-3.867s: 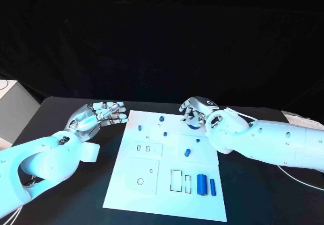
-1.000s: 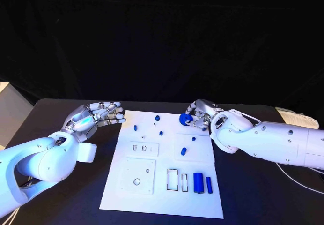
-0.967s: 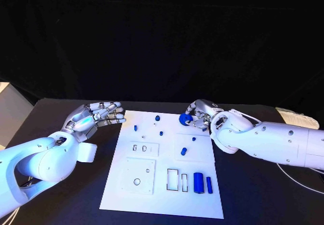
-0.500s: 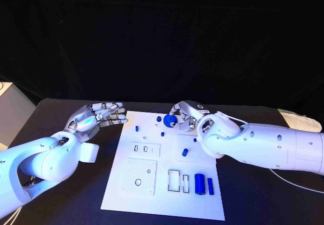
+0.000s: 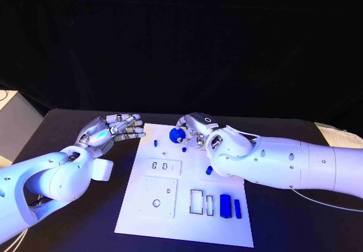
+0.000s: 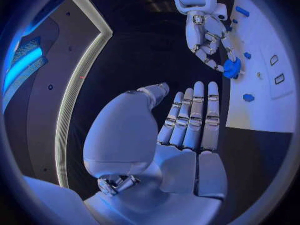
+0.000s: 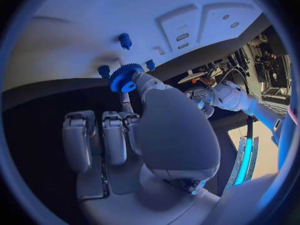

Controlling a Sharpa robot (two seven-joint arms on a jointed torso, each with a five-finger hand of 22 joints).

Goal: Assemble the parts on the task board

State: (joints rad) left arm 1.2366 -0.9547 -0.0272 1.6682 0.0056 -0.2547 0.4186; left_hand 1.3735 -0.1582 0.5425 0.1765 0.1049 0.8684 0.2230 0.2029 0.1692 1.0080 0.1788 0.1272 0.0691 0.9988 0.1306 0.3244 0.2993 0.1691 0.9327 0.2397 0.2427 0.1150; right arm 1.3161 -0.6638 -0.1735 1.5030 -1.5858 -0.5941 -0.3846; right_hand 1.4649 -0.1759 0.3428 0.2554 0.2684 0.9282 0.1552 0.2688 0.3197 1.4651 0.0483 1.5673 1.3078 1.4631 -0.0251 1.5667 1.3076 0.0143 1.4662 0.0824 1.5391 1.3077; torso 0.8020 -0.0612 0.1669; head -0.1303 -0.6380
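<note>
The white task board (image 5: 170, 210) lies in the middle of the black table. My right hand (image 5: 198, 127) hovers over the board's far left part and pinches a blue gear (image 5: 176, 136) at its fingertips. In the right wrist view the gear (image 7: 125, 78) hangs close to small blue pegs (image 7: 104, 71) standing in the board (image 7: 75, 20). My left hand (image 5: 112, 129) is open, fingers apart, just off the board's far left corner, holding nothing. The left wrist view shows its palm (image 6: 182, 135), with the right hand (image 6: 209, 37) and the gear (image 6: 232, 68) beyond it.
More blue parts are on the board: pegs (image 5: 156, 142) (image 5: 184, 149), an oblong piece (image 5: 209, 170), and a cylinder (image 5: 224, 205) and a thin bar (image 5: 237, 208) near the front right. Recessed slots (image 5: 159, 166) and a round hole (image 5: 156, 202) are on the left half.
My right hand has carried the blue gear leftward, from the board's far right edge to above its far left part. The left hand has stayed open in place.
</note>
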